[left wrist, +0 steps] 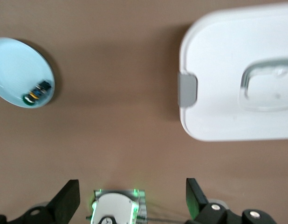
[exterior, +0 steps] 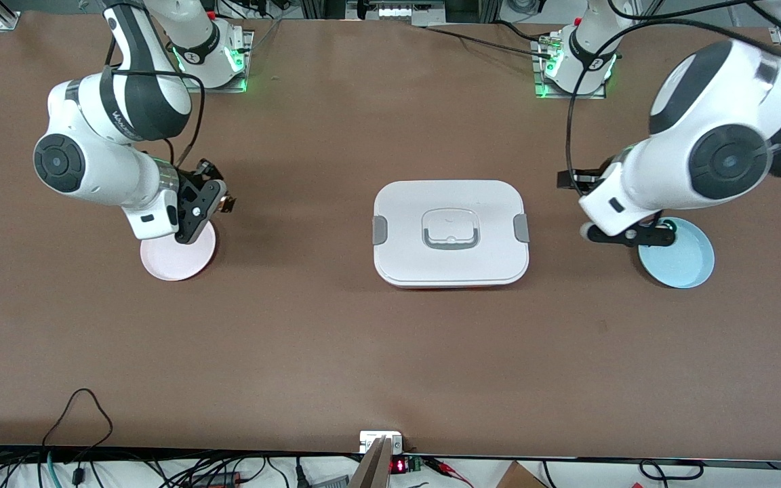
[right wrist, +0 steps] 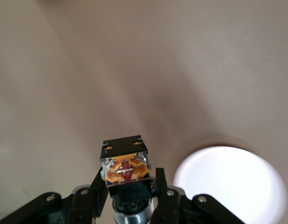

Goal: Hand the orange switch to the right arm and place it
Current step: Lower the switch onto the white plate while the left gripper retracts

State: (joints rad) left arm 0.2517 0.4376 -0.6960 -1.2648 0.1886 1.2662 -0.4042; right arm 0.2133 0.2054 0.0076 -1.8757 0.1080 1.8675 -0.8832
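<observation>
The orange switch (exterior: 226,202) is clamped between the fingers of my right gripper (exterior: 221,202), which holds it in the air well above the table beside the pink plate (exterior: 160,266). In the right wrist view the switch (right wrist: 126,163) shows its orange-tan body and black end between the slim black fingers of the right gripper (right wrist: 127,181), with the pink plate (right wrist: 228,186) beside it. My left gripper (exterior: 629,234) is open and empty, over the blue plate's edge; in its own view (left wrist: 132,198) the fingers stand wide apart.
A white lidded container (exterior: 450,234) sits mid-table, also in the left wrist view (left wrist: 228,93). The blue plate (exterior: 685,264) at the left arm's end holds a green-capped switch (left wrist: 34,94). Cables run along the table edge nearest the front camera.
</observation>
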